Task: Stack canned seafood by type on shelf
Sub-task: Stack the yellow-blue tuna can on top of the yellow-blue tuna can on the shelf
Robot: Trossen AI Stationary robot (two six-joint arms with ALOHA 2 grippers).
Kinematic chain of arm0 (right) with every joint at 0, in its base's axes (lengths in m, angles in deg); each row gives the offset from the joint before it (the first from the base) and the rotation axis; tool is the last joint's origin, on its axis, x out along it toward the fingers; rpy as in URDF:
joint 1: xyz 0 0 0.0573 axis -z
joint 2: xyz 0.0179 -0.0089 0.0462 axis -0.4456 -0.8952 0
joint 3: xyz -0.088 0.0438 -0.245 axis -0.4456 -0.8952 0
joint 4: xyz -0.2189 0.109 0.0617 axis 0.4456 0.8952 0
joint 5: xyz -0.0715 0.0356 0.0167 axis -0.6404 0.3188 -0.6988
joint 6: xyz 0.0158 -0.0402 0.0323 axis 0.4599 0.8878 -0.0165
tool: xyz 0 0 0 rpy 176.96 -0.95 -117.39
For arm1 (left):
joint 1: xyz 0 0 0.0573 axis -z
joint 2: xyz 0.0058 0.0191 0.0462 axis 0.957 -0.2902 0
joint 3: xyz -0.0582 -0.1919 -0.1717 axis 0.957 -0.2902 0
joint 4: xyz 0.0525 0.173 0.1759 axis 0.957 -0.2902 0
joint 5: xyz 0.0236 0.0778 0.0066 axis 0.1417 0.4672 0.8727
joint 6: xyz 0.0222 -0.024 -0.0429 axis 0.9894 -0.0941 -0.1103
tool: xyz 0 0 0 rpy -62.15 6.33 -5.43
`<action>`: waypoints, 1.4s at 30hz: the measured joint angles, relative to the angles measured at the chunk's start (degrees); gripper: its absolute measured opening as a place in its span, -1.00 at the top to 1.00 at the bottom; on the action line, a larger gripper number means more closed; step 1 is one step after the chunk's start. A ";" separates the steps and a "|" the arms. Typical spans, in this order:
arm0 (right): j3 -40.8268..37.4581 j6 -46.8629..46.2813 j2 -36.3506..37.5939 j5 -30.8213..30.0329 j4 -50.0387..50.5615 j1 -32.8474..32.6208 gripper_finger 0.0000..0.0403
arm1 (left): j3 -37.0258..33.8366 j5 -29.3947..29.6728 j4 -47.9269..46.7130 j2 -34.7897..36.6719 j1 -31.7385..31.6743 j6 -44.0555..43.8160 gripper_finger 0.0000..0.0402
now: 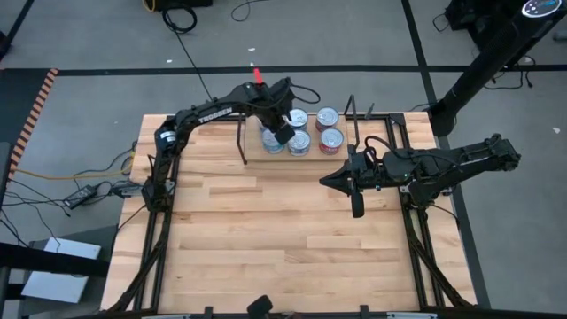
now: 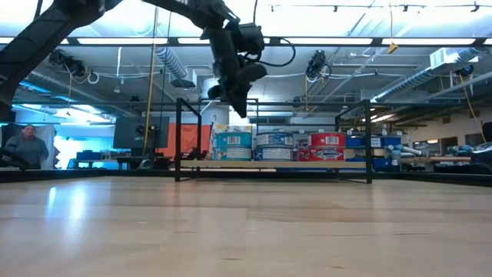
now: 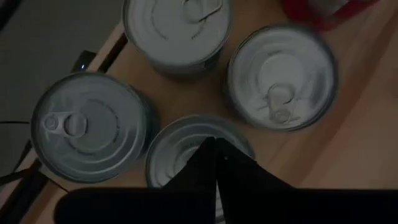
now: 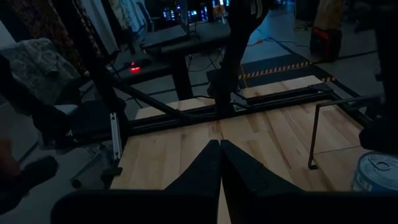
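Left gripper (image 1: 282,133), fingers together, hid part of one tin; six tins (image 1: 330,138) counted below it. Right gripper (image 1: 330,180) pinched together, empty.

red tin (image 3: 323,11) cut off, blurred, front tin (image 3: 180,146) half hidden

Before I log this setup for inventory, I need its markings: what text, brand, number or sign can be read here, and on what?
"TROSSEN", in white letters on the left arm, read from the high view.
Side labels of the canned seafood on the shelf: printing in blue, teal and red, too small to read.
Can lids in the left wrist view: no text shows.
Nothing else is readable.
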 joint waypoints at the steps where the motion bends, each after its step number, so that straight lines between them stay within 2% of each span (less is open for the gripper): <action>1: 0.00 0.00 0.00 0.00 0.01 0.00 0.88 | -0.68 -0.12 0.19 0.01 0.00 0.17 0.97; 6: 0.00 0.02 0.00 0.01 0.00 0.15 0.88 | -3.89 -0.24 0.58 -0.02 0.11 2.57 0.99; 10: 0.00 0.09 0.00 0.02 0.00 0.39 0.88 | -5.56 -0.01 0.70 -0.02 0.40 8.76 0.99; 17: 0.00 0.48 0.00 0.02 0.03 0.39 0.88 | -5.93 0.30 1.18 -0.02 0.33 15.04 0.99; 24: 0.00 0.46 0.00 0.02 0.00 0.39 0.88 | -5.84 -0.54 0.16 -2.09 0.42 16.54 1.00; 31: 0.00 0.02 0.00 0.02 -0.28 0.39 0.88 | -5.12 1.09 -1.01 -3.13 1.48 16.90 1.00; 42: 0.00 0.04 0.00 0.02 -0.46 0.39 0.88 | -4.42 2.50 -7.73 -3.28 1.51 17.87 1.00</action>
